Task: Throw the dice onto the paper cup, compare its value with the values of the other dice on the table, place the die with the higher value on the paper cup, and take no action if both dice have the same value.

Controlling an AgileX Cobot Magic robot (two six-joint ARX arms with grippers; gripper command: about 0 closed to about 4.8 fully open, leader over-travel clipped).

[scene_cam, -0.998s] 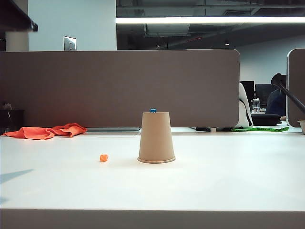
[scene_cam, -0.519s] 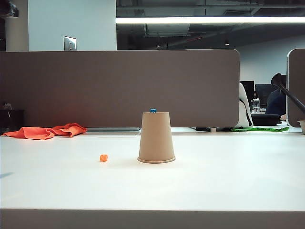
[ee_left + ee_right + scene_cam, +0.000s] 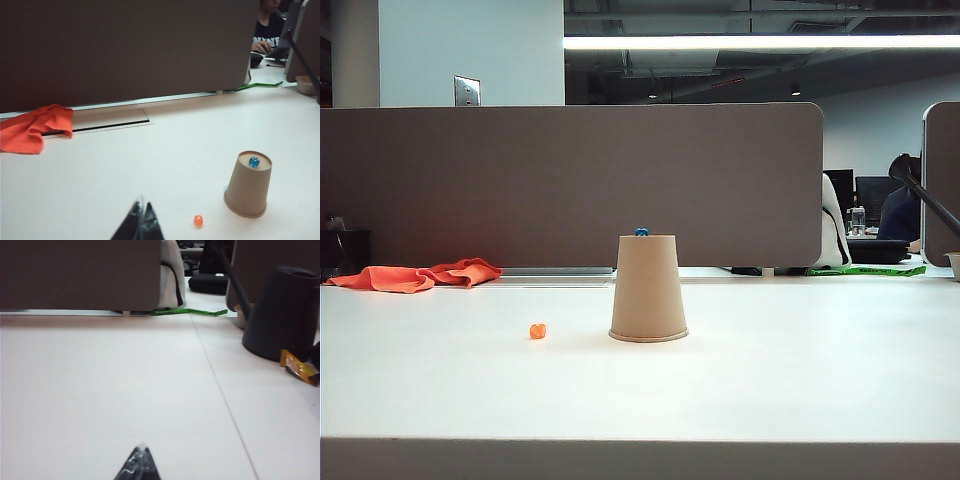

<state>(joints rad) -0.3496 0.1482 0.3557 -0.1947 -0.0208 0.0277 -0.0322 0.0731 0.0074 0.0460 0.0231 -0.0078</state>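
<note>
Left gripper (image 3: 142, 220): fingertips pressed together, nothing between them; held above the surface's near part, clear of all items; not seen in the exterior view.
Right gripper (image 3: 140, 462): fingertips together, empty; over bare surface on the right side, well apart from the cup.
Orange die (image 3: 537, 331): on the surface, near the cup's left side, not touching it; nearest item to the left gripper.
Paper cup (image 3: 648, 290): tan, standing upside down, rim on the surface, about mid-width.
Blue die (image 3: 254, 162): resting on the cup's upturned base.
Surface (image 3: 800, 380): plain white.
Orange cloth (image 3: 415, 275): crumpled at the far left edge, by the partition.
Dark long-spouted kettle (image 3: 282, 312): far right side, beyond a seam in the surface.
</note>
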